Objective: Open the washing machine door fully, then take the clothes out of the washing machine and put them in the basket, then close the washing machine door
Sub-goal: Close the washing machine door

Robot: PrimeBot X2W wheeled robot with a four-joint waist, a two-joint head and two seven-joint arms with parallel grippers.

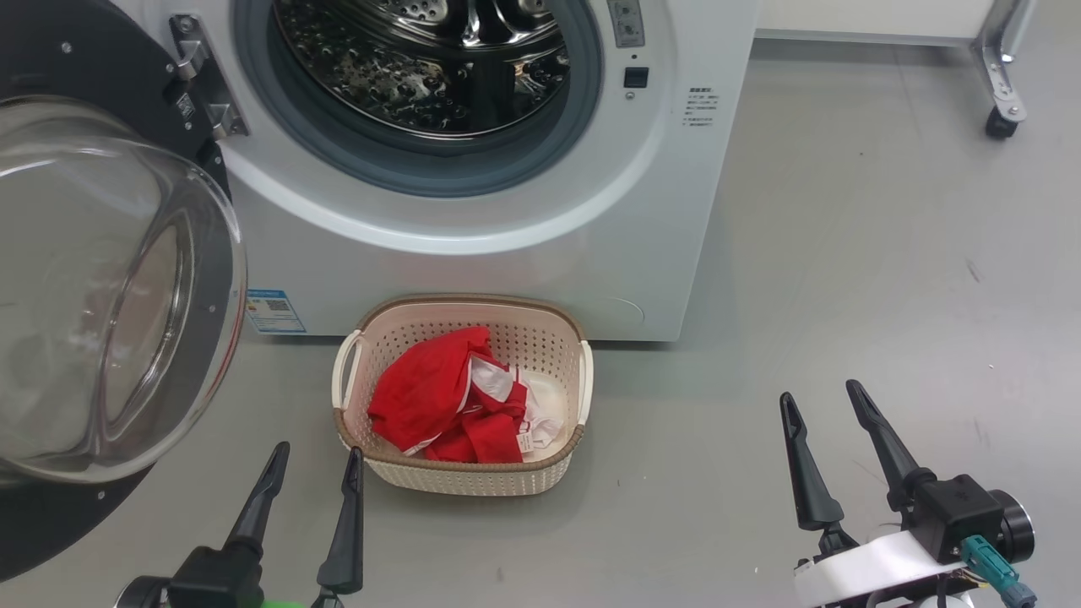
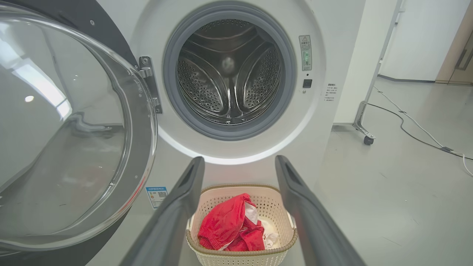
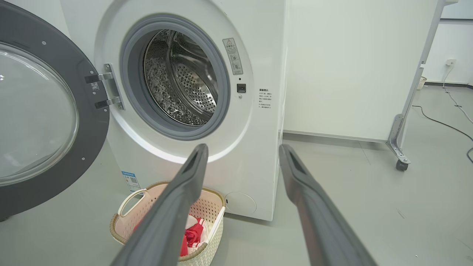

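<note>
Red clothes (image 1: 460, 397) with white parts lay heaped in the cream basket (image 1: 473, 481) at lower centre of the head view. The basket stood on the floor (image 1: 844, 253), just in front of the washing machine (image 1: 473, 270). Its steel drum (image 1: 422, 59), at the top of the frame, looked empty as far as could be seen. The washing machine door (image 1: 110, 295) hung wide open at the left edge. The left pincer (image 1: 319, 448) at lower left and the right pincer (image 1: 818, 390) at lower right both had their fingers spread and held nothing. Unloading looked done, so closing the door seemed the step in hand. That would call for the left pincer to reach behind the door's black rim and swing it to the porthole until it latched.
</note>
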